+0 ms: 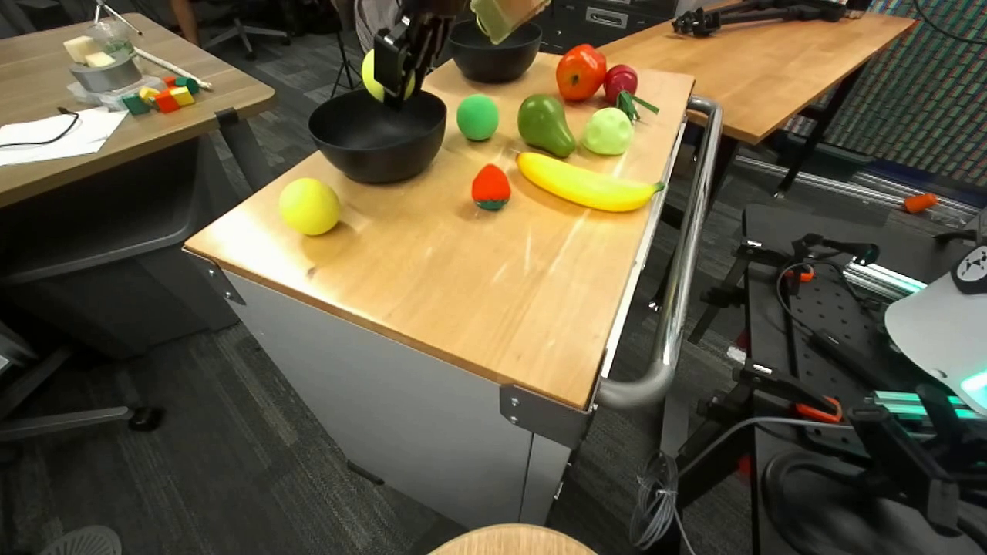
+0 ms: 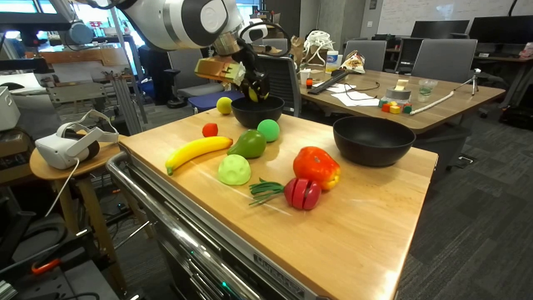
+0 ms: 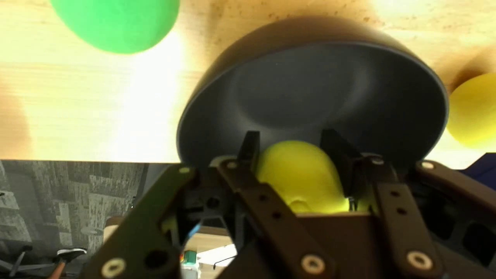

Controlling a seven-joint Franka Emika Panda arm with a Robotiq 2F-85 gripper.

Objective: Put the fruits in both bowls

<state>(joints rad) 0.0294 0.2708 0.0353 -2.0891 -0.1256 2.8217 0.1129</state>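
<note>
Holds a yellow fruit (image 3: 298, 174), perhaps a lemon, between the fingers (image 3: 336, 149), parted only to its width and apparently pressed against opposite sides. Grips it by the flanks, probably to need no more than a slight spreading for a straight drop. Hangs the gripper (image 3: 290, 140) at a slant over the mouth of a black bowl (image 2: 258, 116) in both exterior views, with the fruit at about rim height; too hidden to tell about contact with the rim. Hovers this low, most likely, to spare a bounce on release; calls next for opening wide enough to clear both sides.

Shows just beside this bowl, on the worktop (image 1: 463, 285), a yellow ball (image 1: 309, 206) and, on another side, a green ball (image 1: 477, 117). Has farther out a strawberry (image 1: 491, 185), a banana (image 1: 586, 185), a green pear-shaped fruit (image 1: 542, 123) with a pale-green fruit (image 1: 608, 131) just beside it, then a red pepper (image 2: 314, 166) next to a radish-like red piece (image 2: 298, 192). Spaces most of them apart, presumably as room for gripping. Ends with a second black bowl (image 2: 370, 146), behind the pepper in an exterior view and well apart from the bowl below the fingers, probably to take its own share. Looks, from so much loose fruit, like an early stage.
</note>
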